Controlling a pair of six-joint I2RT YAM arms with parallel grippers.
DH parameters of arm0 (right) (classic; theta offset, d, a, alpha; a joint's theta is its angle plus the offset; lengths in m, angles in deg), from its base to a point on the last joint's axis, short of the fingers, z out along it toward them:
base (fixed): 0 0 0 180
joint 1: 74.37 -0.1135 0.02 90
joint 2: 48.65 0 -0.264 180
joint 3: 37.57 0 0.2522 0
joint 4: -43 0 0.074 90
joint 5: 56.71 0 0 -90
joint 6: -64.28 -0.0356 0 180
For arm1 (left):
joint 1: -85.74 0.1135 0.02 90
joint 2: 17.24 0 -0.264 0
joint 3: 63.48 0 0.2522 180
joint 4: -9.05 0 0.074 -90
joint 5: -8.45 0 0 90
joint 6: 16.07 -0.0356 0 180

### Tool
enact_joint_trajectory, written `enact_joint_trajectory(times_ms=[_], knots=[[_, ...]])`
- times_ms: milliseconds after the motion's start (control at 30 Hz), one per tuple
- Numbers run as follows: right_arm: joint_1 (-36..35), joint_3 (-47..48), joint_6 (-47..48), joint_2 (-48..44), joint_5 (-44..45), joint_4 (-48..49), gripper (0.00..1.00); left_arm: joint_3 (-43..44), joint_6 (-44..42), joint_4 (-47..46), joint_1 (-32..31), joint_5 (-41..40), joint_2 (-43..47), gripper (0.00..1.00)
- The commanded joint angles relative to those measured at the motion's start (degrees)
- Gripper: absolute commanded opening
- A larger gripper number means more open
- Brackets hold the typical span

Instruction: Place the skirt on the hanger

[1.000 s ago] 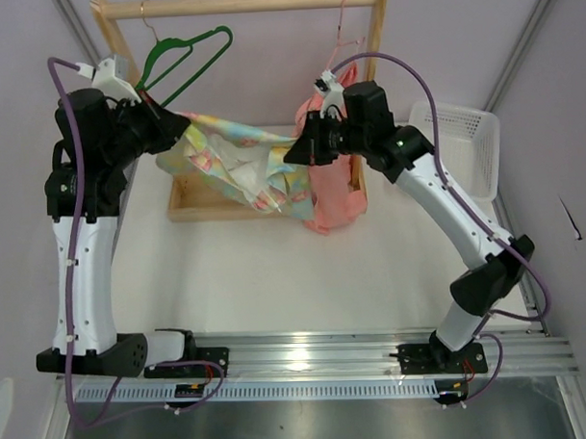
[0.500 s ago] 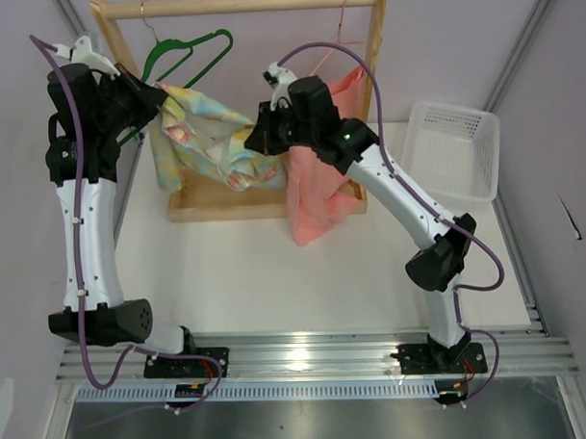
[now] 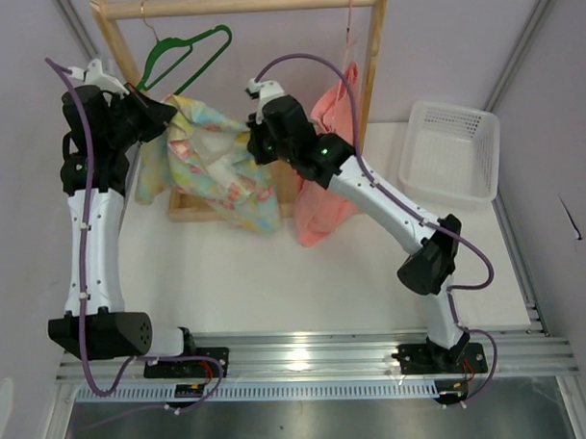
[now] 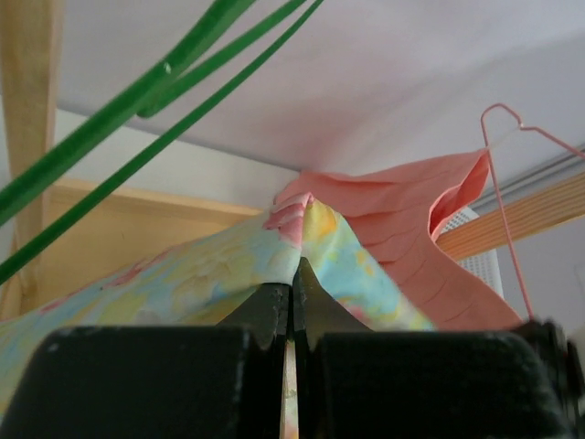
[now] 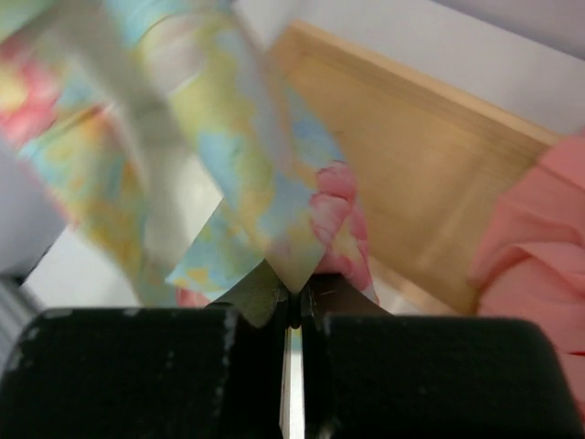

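- Top view: the skirt (image 3: 219, 169), soft, light and limp, sagged at upper centre-left between the left gripper (image 3: 164, 116) and the right gripper (image 3: 253, 144). I judged the waistband the best hold. The hanger (image 3: 186, 52) hung just above, and the salmon garment (image 3: 325, 185) crowded the right side.
- Left wrist: I saw the jaws clamped on a skirt edge, with the hanger bars crossing upper left.
- Right wrist: the jaws were pinched on skirt cloth, with the wooden base (image 5: 411, 165) behind.

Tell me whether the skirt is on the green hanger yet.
Off. The skirt hangs between the left gripper and right gripper, both shut on it; the hanger is bare.
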Motion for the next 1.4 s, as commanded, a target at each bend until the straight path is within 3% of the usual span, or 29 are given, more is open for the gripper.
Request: enact_joint_trajectory(times_ms=[0,200,333,433,533,567,667,700,733,767,833,867,900,933,1000,1033,1067,1200,1367], knots=[[7.24,1.95,-0.19,0.71,3.77,2.23,0.0,-1.16,1.14,-4.54,-0.75,3.56,-0.2,0.0],[13.05,1.87,0.86,-1.65,3.85,0.65,0.0,1.91,0.43,-4.1,-1.8,4.17,-2.75,0.0],[12.97,-5.49,1.83,-6.83,5.26,1.34,0.0,5.25,0.17,-3.39,-1.89,3.83,-4.25,0.0],[12.01,-16.47,2.01,-12.89,6.75,4.07,0.0,3.86,-0.53,-2.52,-1.98,3.22,-2.85,0.0],[11.65,-29.89,-0.97,-17.12,5.35,3.03,0.0,-6.91,0.25,1.34,-1.98,0.58,1.09,0.0],[11.22,-29.95,-1.68,-18.17,5.61,3.37,0.0,-9.75,1.13,1.7,-2.15,-0.56,2.77,0.0],[9.37,-43.8,-5.19,-22.74,3.34,6.26,0.0,-25.56,3.24,-1.79,-2.68,-5.29,10.65,0.02],[8.76,-49.67,-6.16,-24.32,2.37,6.88,0.0,-34.47,3.51,-1.81,-2.68,-6.53,12.08,0.03],[8.49,-52.08,-8.17,-25.03,1.4,7.23,0.0,-36.82,3.77,-1.81,-2.68,-6.81,13.32,0.03],[8.31,-54.36,-8.97,-25.73,1.48,7.33,0.03,-41.37,4.55,-1.72,-2.77,-6.29,14.46,0.08],[8.22,-59.64,-10.12,-27.66,0.0,7.85,0.28,-46.94,5.09,-2.25,-3.12,-6.37,17.8,0.23],[8.05,-61.14,-10.3,-28.28,-0.79,8.38,0.39,-49.56,5.0,-2.68,-3.12,-6.72,18.68,0.37],[7.79,-62.28,-10.38,-28.98,-1.24,8.64,0.54,-50.72,4.74,-2.51,-3.04,-7.33,19.56,0.42],[7.17,-63.51,-10.47,-30.12,-1.24,8.47,0.6,-50.73,4.65,-1.9,-3.12,-7.51,19.74,0.5],[6.73,-63.88,-9.95,-30.75,-0.28,7.68,0.69,-50.73,4.3,-1.81,-3.04,-6.03,19.48,0.57],[6.56,-63.27,-9.77,-31.01,0.16,5.76,0.71,-50.99,4.39,-1.46,-3.21,-5.24,19.48,0.68],[6.55,-63.17,-9.51,-31.27,0.69,5.31,0.71,-51.08,4.47,-1.02,-3.12,-5.05,19.74,0.69],[6.47,-63.26,-8.8,-32.68,-0.53,5.66,0.75,-55.38,5.26,1.17,-3.39,-9.25,22.9,0.7],[4.8,-62.73,-8.01,-31.46,-0.45,5.57,0.77,-62.14,8.52,0.92,-3.38,-10.07,25.46,0.64]])
